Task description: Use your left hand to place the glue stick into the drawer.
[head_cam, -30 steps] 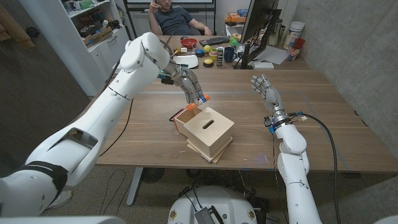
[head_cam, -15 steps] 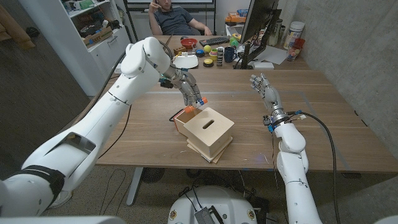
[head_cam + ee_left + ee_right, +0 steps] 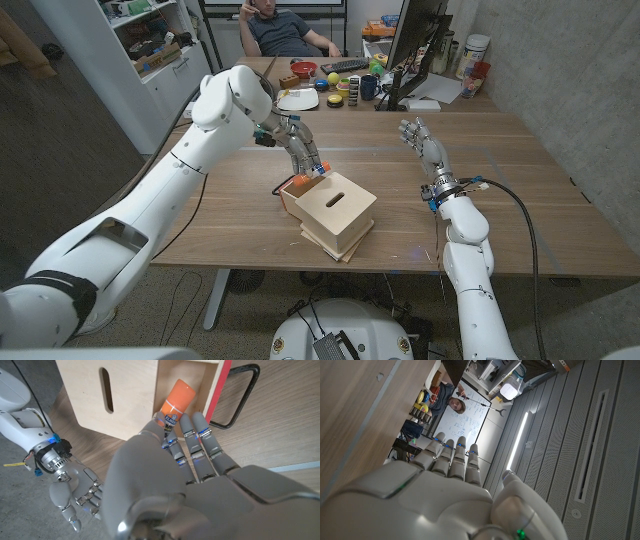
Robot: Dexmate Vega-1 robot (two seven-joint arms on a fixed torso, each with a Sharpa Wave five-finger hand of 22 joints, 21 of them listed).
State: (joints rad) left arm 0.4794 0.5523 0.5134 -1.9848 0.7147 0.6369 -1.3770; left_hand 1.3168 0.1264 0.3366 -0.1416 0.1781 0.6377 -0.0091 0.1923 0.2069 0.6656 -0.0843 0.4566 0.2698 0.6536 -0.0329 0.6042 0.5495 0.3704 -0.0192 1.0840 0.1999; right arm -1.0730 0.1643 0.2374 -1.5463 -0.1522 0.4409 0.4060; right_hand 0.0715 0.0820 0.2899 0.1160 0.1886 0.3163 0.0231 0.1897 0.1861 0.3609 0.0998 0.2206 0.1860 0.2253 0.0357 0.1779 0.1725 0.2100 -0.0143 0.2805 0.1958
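The left hand [image 3: 303, 152] reaches down over the open drawer [image 3: 292, 190] of the box [image 3: 337, 212], its fingers [image 3: 197, 435] closed around the glue stick [image 3: 174, 404], which they hold by its near end. In the left wrist view the stick's orange body pokes out beyond the fingertips and shows against the drawer's opening, tilted; whether it touches the drawer floor cannot be told. Just beyond the hand on the drawer's front is a red edge with a black handle [image 3: 239, 397], and beside the hand, on the box's top, is a narrow slot [image 3: 105, 389]. In the head view the stick [image 3: 319, 170] shows as a spot of orange at the fingertips, right at the drawer where it juts from the box toward the hand. The right hand [image 3: 422, 143] is well apart from the box, raised above the table [image 3: 520, 190] with its palm upright, fingers spread and pointing up, holding nothing; it also shows in the left wrist view [image 3: 75, 495], at the lower left. Far behind both hands, past the table's back edge, sit a monitor [image 3: 412, 45], a plate [image 3: 298, 99], cups and other clutter, and a seated person [image 3: 282, 30].
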